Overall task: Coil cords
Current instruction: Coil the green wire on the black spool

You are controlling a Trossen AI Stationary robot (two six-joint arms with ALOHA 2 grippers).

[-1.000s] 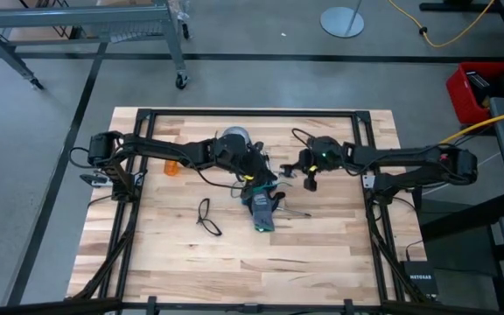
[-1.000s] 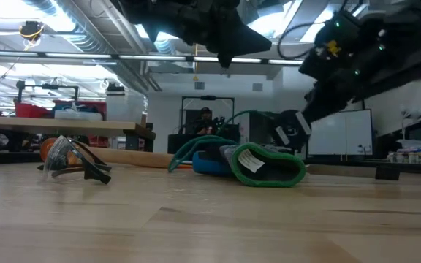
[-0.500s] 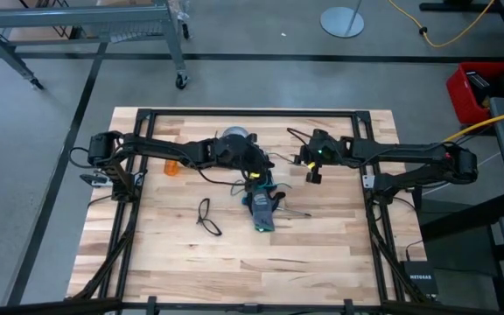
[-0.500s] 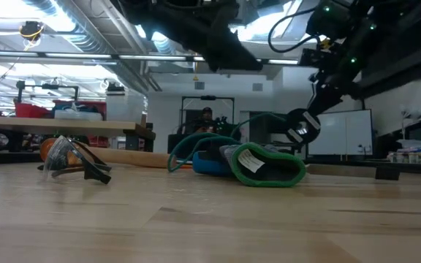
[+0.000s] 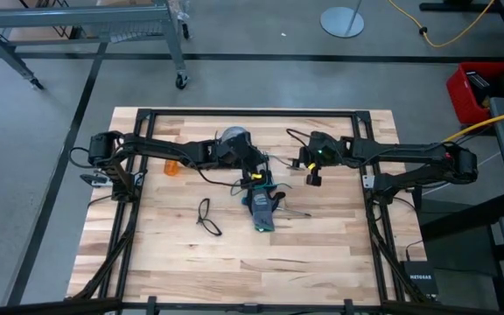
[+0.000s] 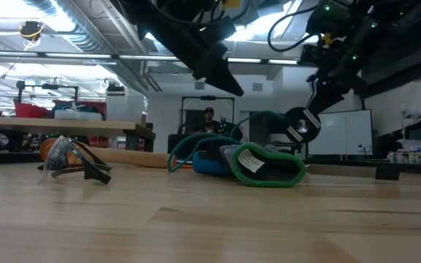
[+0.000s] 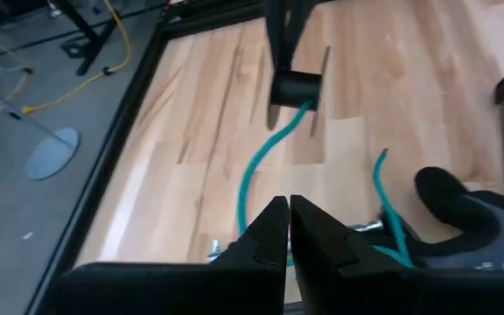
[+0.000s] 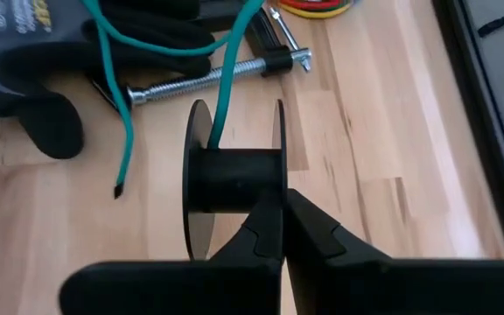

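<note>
Currently held by right gripper (image 8: 283, 212): the black spool (image 8: 234, 179), with the fingers pinched together at one flange; the low view shows the spool hanging clear of the table (image 5: 322, 254).
Cord position: the teal cord (image 8: 226, 96) leaves the spool core just ahead of the right fingers and runs forward over the work glove (image 8: 24, 35). Its free end dangles beside the glove, and a long screw (image 8: 208, 79) lies beyond the spool.
Left gripper (image 7: 287, 210): fingers pressed together, raised above the glove. The cord passes close below and to one side of the fingertips. It cannot be told whether the cord is pinched.
Spool seen from left gripper: straight ahead and apart from it, with a slack curve of cord between the two.
Work done: the cord is anchored on the core and the spool is lifted. At most a turn of cord shows on the core.
Work left: by judgement, nearly all of the winding, since most of the cord's length is loose.
Next requirement: by judgement, keep tension on the slack run while the spool takes up the cord.
Risk: the loose end may snag on the glove.
</note>
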